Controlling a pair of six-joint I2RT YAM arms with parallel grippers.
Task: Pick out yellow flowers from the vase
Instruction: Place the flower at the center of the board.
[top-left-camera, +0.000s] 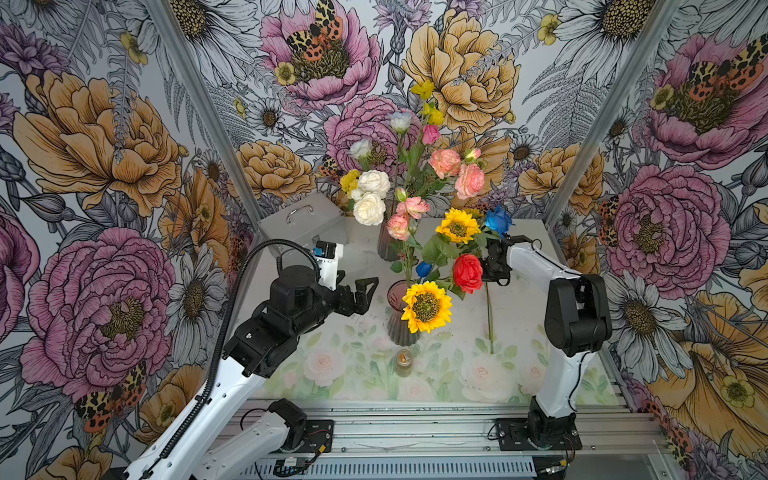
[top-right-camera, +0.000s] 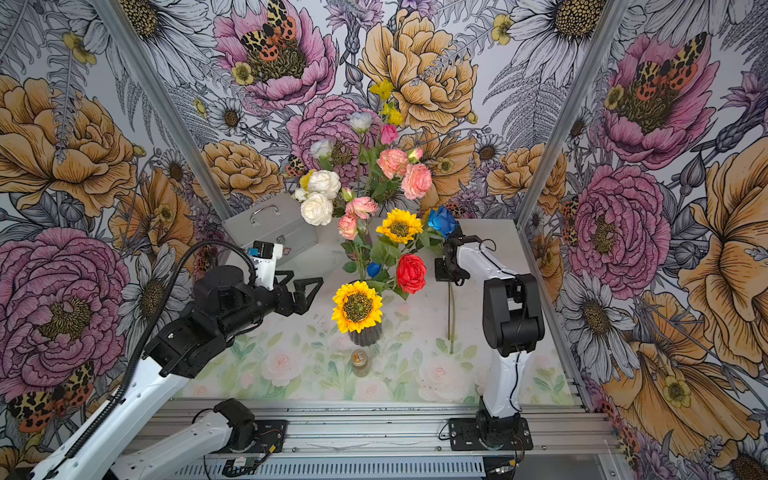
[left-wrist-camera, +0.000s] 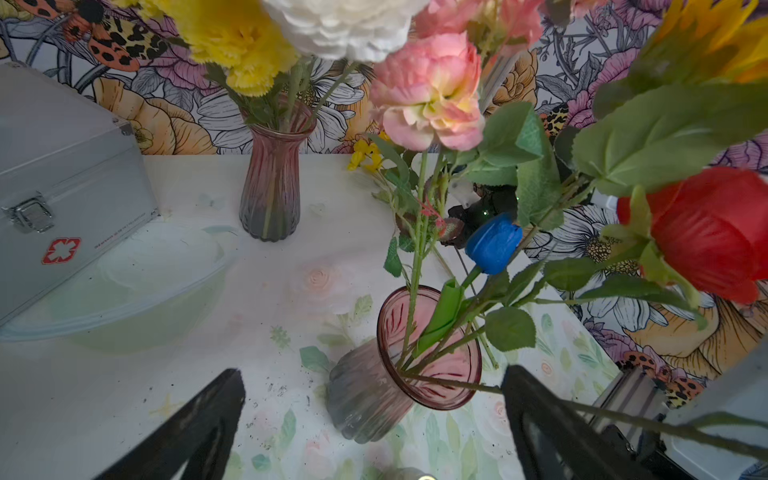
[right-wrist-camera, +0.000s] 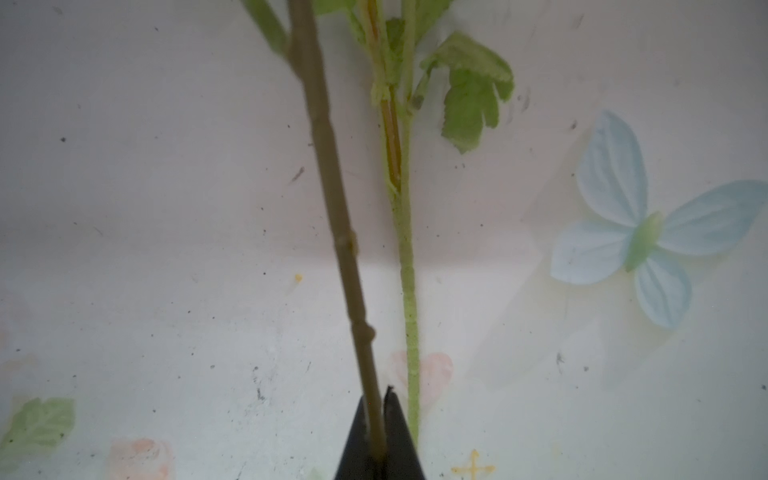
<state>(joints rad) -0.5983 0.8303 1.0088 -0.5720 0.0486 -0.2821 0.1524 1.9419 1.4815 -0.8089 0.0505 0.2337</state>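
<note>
Right jaws: clamped on a thin green stem (right-wrist-camera: 332, 199), which is pinched at the tips of the right gripper (right-wrist-camera: 376, 405).
Held stem: hung free beside the front vase (top-left-camera: 400, 322), not inside it, so it is judged to be out of the vase. Whether its lower end touches the worktop (top-left-camera: 332, 332) cannot be told.
Head of held stem: not settled by the pictures. The blue rose, close by the right gripper, is the likely one.
Left jaws: spread wide, with nothing between them. The left gripper (top-left-camera: 359, 286) is held level beside the front vase, probably so that the vase can be steadied or another stem reached.
Front sunflower (top-left-camera: 427, 306): leant out over the front vase's rim and not yet picked.
Other yellow: a ruffled yellow head (left-wrist-camera: 232, 45) is packed against white blooms in the back vase (left-wrist-camera: 272, 178). Small yellow sprays (top-left-camera: 424, 88) are carried highest above it.
Risk: leaves are crowded around the red rose (top-left-camera: 468, 272), so neighbouring flowers may be dragged along.
</note>
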